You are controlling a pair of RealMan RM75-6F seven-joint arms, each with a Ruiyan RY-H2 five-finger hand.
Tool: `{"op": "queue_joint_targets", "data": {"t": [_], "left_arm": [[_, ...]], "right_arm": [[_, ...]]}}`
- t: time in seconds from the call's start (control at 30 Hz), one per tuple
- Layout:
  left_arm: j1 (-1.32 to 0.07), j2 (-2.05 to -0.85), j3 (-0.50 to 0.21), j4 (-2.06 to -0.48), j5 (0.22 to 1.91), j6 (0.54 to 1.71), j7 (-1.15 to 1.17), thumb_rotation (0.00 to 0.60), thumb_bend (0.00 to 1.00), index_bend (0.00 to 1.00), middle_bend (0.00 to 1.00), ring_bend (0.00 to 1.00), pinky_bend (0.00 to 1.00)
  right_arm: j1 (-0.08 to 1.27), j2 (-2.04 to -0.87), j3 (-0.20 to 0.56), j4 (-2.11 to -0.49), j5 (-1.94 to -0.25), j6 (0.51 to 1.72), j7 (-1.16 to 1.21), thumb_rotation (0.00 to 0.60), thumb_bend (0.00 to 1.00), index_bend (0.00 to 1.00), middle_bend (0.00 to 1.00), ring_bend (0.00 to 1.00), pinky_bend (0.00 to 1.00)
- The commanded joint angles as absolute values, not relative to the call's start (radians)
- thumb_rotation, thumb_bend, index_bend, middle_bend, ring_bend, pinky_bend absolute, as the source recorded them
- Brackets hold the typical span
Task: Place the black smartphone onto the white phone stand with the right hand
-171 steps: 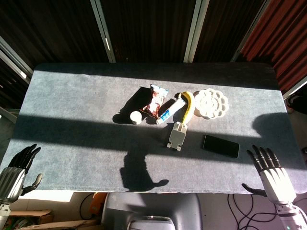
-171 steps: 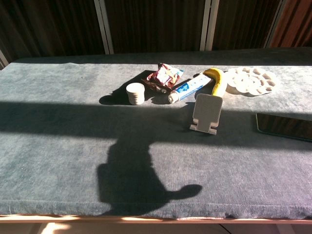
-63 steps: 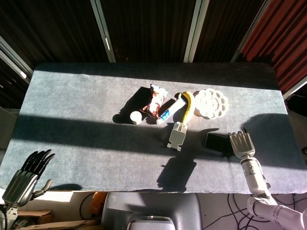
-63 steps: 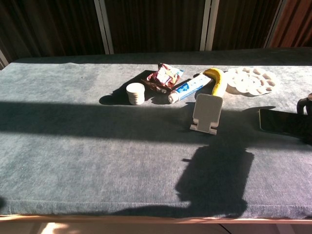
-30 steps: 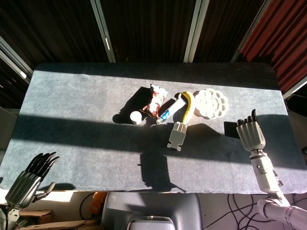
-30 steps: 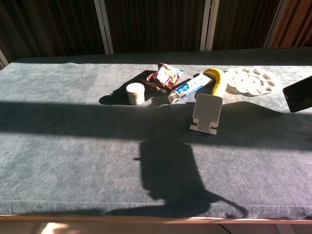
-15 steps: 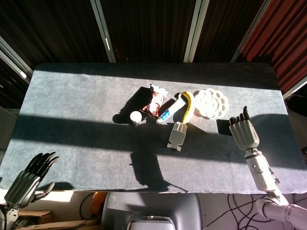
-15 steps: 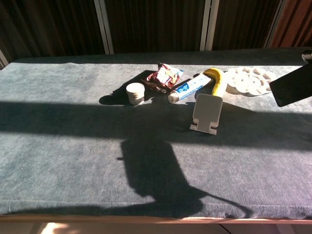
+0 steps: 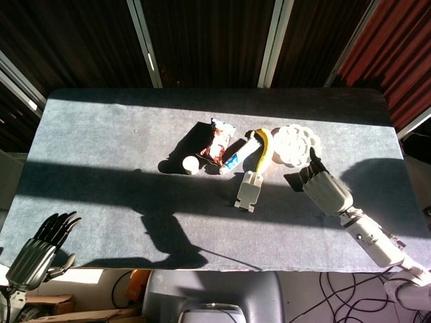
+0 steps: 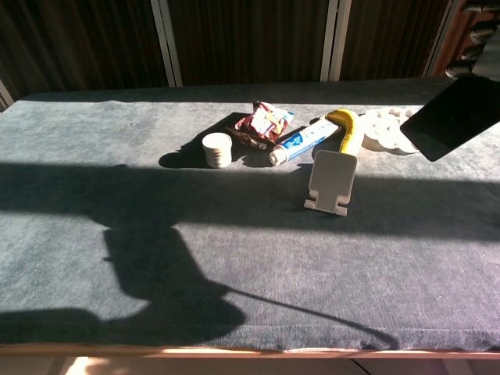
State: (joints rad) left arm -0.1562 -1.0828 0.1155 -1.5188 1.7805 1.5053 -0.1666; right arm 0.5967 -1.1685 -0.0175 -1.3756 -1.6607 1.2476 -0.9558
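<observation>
Your right hand [image 9: 325, 187] is gripping the black smartphone [image 10: 453, 117] tilted in the air, at three o'clock from the white phone stand [image 9: 248, 190]. Only the head view is showing your left hand [image 9: 37, 252], fingers apart, holding nothing.

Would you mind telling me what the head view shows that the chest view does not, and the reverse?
Only the head view shows the grey left hand off the table's near-left corner and the right forearm. Only the chest view shows the black smartphone's broad dark face, held tilted in the air. Both show the right hand gripping it, the white phone stand and the yellow banana.
</observation>
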Motion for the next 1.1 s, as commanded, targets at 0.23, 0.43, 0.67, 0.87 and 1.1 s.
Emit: {"op": "queue_joint_targets", "data": {"t": [0.23, 0.43, 0.67, 0.87, 1.1], "left_arm": [[-0.162, -1.087, 0.103, -1.528, 1.746, 1.479, -0.151, 0.6, 0.4, 0.0, 0.0, 0.0, 0.0], [-0.164, -1.087, 0.093, -1.532, 1.717, 1.464, -0.145, 0.6, 0.4, 0.0, 0.0, 0.0, 0.0], [-0.167, -1.081, 0.084, -1.529, 1.693, 1.451, -0.161, 0.6, 0.4, 0.0, 0.0, 0.0, 0.0], [-0.173, -1.081, 0.082, -1.53, 1.684, 1.436, -0.16, 0.6, 0.4, 0.0, 0.0, 0.0, 0.0], [-0.177, -1.084, 0.077, -1.533, 1.67, 1.42, -0.15, 0.6, 0.4, 0.0, 0.0, 0.0, 0.0]], "right_arm": [[0.714, -1.05, 0.006, -1.542, -1.776, 1.111, -1.069, 0.6, 0.32, 0.95, 0.65, 0.41, 0.25], [0.786, -1.075, 0.047, -1.584, -1.772, 0.99, -1.103, 0.6, 0.32, 0.95, 0.65, 0.41, 0.25], [0.826, -1.13, 0.077, -1.585, -1.732, 0.898, -1.125, 0.6, 0.32, 0.95, 0.65, 0.41, 0.25], [0.845, -1.167, 0.092, -1.57, -1.691, 0.846, -1.135, 0.6, 0.31, 0.95, 0.65, 0.41, 0.25], [0.858, -1.184, 0.101, -1.57, -1.652, 0.811, -1.128, 0.6, 0.31, 0.95, 0.65, 0.41, 0.25]]}}
